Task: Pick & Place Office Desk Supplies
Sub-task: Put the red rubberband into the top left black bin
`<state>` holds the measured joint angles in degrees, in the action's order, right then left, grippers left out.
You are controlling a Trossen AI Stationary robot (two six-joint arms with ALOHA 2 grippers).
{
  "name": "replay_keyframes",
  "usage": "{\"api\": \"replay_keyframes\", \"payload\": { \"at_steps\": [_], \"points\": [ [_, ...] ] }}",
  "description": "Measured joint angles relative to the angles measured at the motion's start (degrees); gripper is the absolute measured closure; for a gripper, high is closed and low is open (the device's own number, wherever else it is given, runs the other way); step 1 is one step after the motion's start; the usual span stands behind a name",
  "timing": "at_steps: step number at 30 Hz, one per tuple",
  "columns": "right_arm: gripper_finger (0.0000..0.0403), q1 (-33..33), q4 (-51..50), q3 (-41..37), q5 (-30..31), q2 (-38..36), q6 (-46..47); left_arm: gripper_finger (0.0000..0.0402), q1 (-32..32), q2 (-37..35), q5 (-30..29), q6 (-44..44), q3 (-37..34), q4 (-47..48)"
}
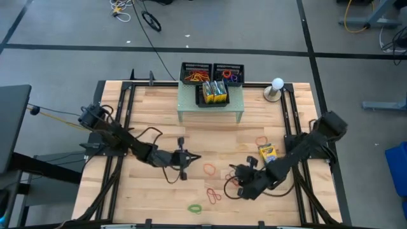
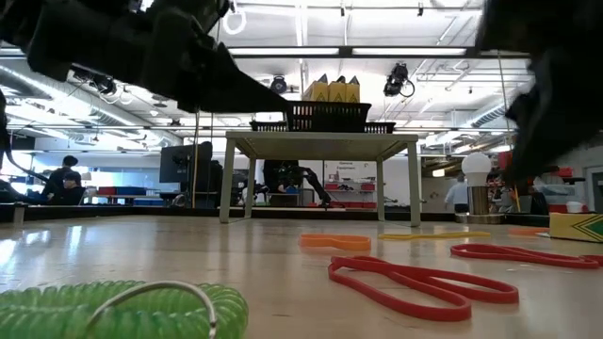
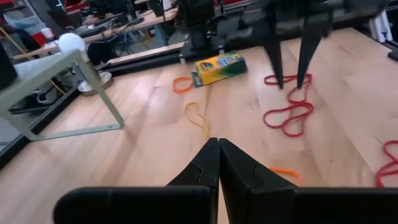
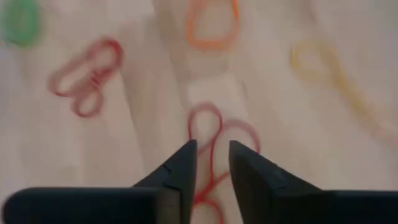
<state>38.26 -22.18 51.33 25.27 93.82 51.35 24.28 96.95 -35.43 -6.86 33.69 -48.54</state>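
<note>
The right gripper hangs just over the wooden table, its two dark fingers parted by a narrow gap and a red rubber band lying on the boards right beneath that gap. Nothing is pinched; the loop runs under the fingers and its near end is cut off from sight. In the left wrist view the same gripper shows as two dark prongs pointing down at a red band on the table, tips apart.

The left gripper sits near the table's middle, fingers pressed flat together, holding nothing. Just past its tips an orange band peeks out, mostly hidden.

Loose bands are scattered across the front of the table: an orange rubber band, a red double loop, a green loop, a thin yellow band. One crayon box lies flat on the table by the right arm.

At the back, the pale green riser carries a black mesh tray with more crayon boxes standing in it; how many is hard to count. Behind it two more mesh trays hold bands, tangled too small to sort. In the low view the arms are only dark shapes overhead.
</note>
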Motion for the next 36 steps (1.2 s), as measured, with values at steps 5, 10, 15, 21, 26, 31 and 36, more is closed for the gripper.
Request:
{"api": "replay_keyframes", "payload": {
  "at_steps": [5,10,15,21,26,31,36],
  "points": [
    [0.0248,1.0,2.2,0.0,-2.0,6.4,8.2,0.0393,0.5,4.9,1.2,0.7,0.0,-6.0],
    [0.0226,0.8,5.0,0.0,-2.1,8.3,7.7,0.0388,-0.2,8.0,1.9,1.3,0.0,-8.4],
    [0.0252,0.1,4.8,0.1,-1.0,9.2,6.0,0.0387,-0.9,8.5,5.7,3.4,0.0,-8.5],
    [0.0331,-0.2,4.5,0.2,-0.4,9.8,4.3,0.0386,-2.9,8.5,12.2,8.4,0.3,-8.3],
    [0.0385,0.4,4.4,0.1,0.2,9.2,3.5,0.0378,-3.2,8.5,14.0,8.1,0.3,-8.1],
    [0.0397,1.9,5.0,0.0,6.0,7.9,3.2,0.0344,-3.1,8.5,18.3,7.9,0.3,-8.0],
    [0.0399,2.7,9.5,0.0,8.9,7.9,-1.1,0.0295,-2.5,10.4,18.6,6.9,1.5,-7.8]
  ]
}}
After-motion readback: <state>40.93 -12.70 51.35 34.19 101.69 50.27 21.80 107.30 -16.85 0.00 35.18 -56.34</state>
